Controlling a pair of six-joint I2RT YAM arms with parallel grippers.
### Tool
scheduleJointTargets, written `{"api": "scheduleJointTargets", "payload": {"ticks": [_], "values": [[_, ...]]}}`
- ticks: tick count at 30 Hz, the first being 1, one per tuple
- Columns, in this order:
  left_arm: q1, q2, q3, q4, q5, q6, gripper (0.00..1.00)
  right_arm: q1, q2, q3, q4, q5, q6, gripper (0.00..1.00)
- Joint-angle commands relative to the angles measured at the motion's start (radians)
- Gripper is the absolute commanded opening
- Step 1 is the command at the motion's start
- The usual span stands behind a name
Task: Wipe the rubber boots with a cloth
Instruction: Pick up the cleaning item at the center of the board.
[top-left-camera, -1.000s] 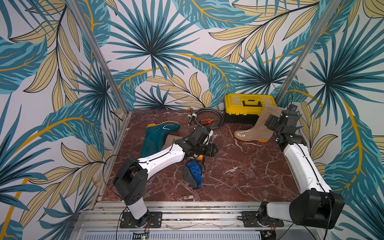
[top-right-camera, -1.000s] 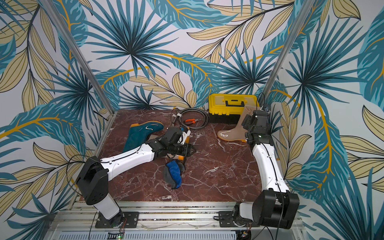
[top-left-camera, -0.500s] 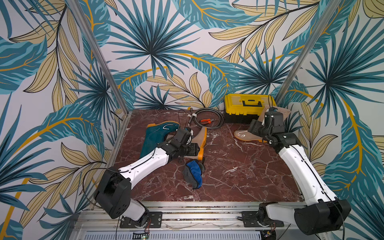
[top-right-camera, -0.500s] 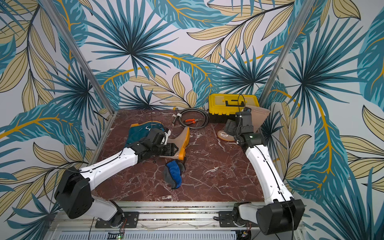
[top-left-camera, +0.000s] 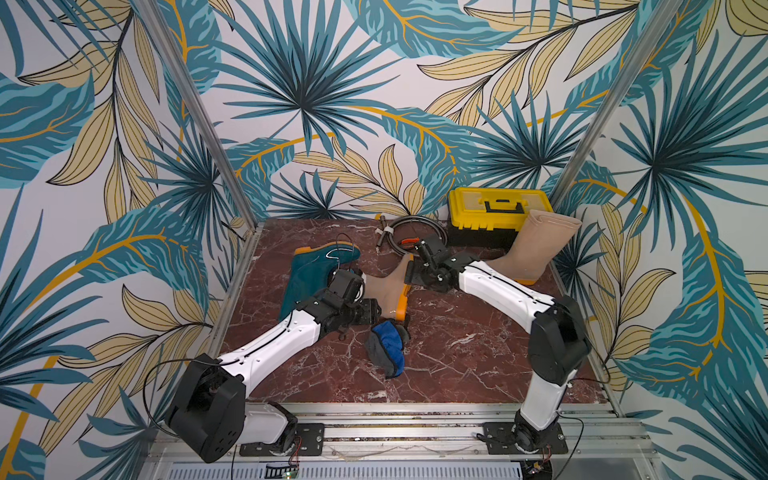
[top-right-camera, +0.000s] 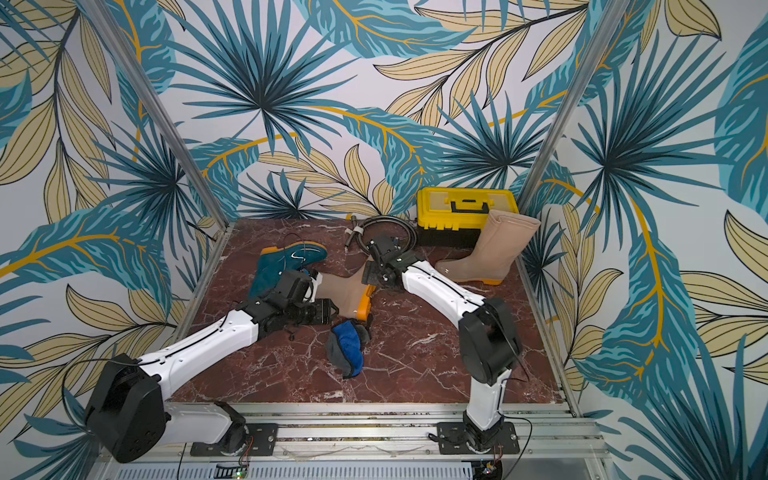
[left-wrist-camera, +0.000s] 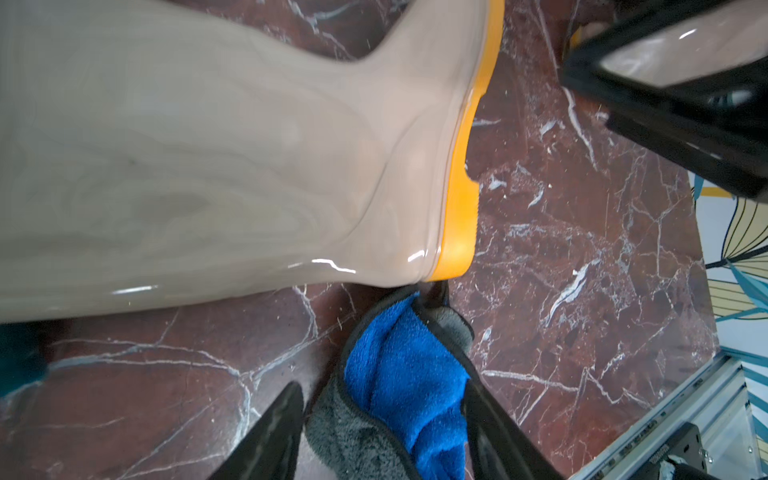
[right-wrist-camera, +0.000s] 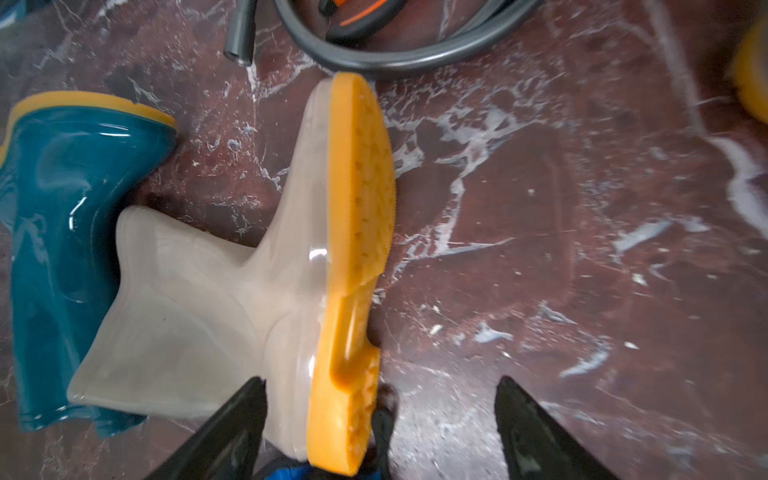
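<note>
I am hanging my left pincer (left-wrist-camera: 382, 390) over the cloth (top-left-camera: 387, 343), jaws apart on either side of its bunched middle and clamped on nothing. Whether the fingers are touching the pile I cannot tell. The cloth is lying crumpled on the marble worktop (top-left-camera: 457, 357), just at the heel of the fallen tan boot (right-wrist-camera: 199, 299) — blue terry on one face, grey fleece on the other, a dark bound edge. I am judging it light and limp, so I am aiming for the thick fold, where one pinch gathers several layers. My right pincer (right-wrist-camera: 380, 382) is hovering wide open above that boot's heel. The boots are looking glossy and slick, with pliable shafts and stiff orange soles — the ankle seems the surest hold. The fallen boot's shaft is overlapping the teal boot (top-left-camera: 316, 270), and the second tan boot (top-left-camera: 536, 245) is standing by the yellow toolbox (top-left-camera: 494, 208).
</note>
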Motion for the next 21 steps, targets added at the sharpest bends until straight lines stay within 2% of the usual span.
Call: {"api": "scheduleJointTargets", "payload": {"ticks": [1, 5, 8, 12, 14, 21], "values": [[-0.056, -0.02, -0.012, -0.001, 0.013, -0.001, 0.63, 0.001, 0.099, 0.071, -0.057, -0.008, 0.076, 0.86], [-0.188, 0.019, 0.002, -0.002, -0.076, -0.014, 0.65, 0.001, 0.203, 0.135, -0.066, -0.023, 0.098, 0.86], [-0.255, 0.109, 0.022, -0.002, -0.144, -0.034, 0.67, 0.001, 0.268, 0.199, -0.115, -0.039, 0.095, 0.85], [-0.305, 0.205, 0.064, -0.043, -0.238, -0.068, 0.69, -0.001, 0.312, 0.23, -0.179, -0.029, 0.069, 0.77], [-0.322, 0.22, 0.08, -0.064, -0.282, -0.071, 0.7, -0.004, 0.313, 0.217, -0.188, -0.018, 0.056, 0.69], [-0.33, 0.29, 0.079, -0.132, -0.385, -0.088, 0.72, -0.036, 0.255, 0.108, -0.167, 0.026, 0.022, 0.25]]}}
